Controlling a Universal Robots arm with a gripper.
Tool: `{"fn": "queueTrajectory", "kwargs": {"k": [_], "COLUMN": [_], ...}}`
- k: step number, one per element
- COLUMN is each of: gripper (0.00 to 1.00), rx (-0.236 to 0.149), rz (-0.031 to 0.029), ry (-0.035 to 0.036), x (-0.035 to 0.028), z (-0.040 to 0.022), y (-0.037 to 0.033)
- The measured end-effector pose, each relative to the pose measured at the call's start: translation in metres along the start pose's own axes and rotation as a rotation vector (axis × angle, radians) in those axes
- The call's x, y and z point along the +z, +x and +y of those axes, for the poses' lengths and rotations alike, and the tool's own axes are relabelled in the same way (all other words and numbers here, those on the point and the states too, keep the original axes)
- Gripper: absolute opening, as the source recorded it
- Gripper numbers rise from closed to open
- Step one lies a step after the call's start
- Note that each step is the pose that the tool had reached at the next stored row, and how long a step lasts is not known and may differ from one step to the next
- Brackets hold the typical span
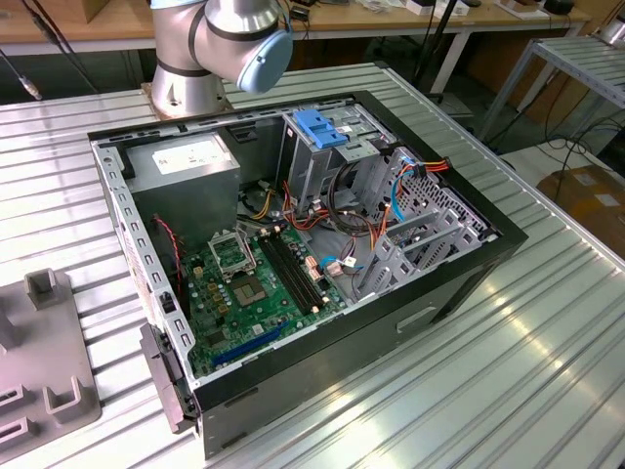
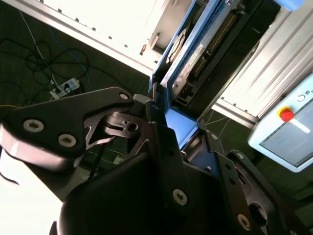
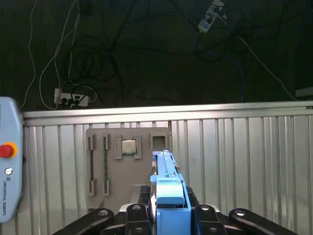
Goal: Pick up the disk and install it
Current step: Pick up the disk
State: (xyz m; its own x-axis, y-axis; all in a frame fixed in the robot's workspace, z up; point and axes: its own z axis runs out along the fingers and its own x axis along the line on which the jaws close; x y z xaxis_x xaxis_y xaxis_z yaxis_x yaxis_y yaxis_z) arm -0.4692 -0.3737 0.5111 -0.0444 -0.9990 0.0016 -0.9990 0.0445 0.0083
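In both wrist views my gripper (image 3: 168, 208) (image 2: 176, 131) is shut on the disk (image 3: 168, 183) (image 2: 193, 54). The disk is a flat grey-metal drive in a bright blue carrier rail, seen edge-on and sticking out beyond the black fingers (image 3: 139, 215). It hangs in the air over the slatted metal table (image 3: 234, 156), above and beside a grey fixture plate (image 3: 105, 161). The exterior view has the open computer case (image 1: 342, 362) lying on the table, with the arm's base (image 1: 215, 49) behind it.
Inside the case are a green motherboard (image 1: 259, 283), a grey power supply (image 1: 186, 161), loose cables and a tall drive cage with a blue bracket (image 1: 322, 127) on top. A teach pendant (image 3: 7, 166) (image 2: 288, 127) hangs at the table's edge. Cables lie on the dark floor (image 3: 88, 63).
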Motion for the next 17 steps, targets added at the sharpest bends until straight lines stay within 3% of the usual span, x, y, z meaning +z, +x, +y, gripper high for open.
{"fn": "queueTrajectory", "kwargs": {"k": [5, 13, 17], "gripper": [0.37, 0.37, 0.37], "rx": [0.0, 0.0, 0.0], "rz": [0.0, 0.0, -0.0001], "ry": [-0.0001, -0.0001, -0.0003], "x": [-0.0001, -0.0003, -0.0004], "z": [-0.0165, -0.0357, -0.052], "y": [-0.0008, -0.0016, -0.0024]}}
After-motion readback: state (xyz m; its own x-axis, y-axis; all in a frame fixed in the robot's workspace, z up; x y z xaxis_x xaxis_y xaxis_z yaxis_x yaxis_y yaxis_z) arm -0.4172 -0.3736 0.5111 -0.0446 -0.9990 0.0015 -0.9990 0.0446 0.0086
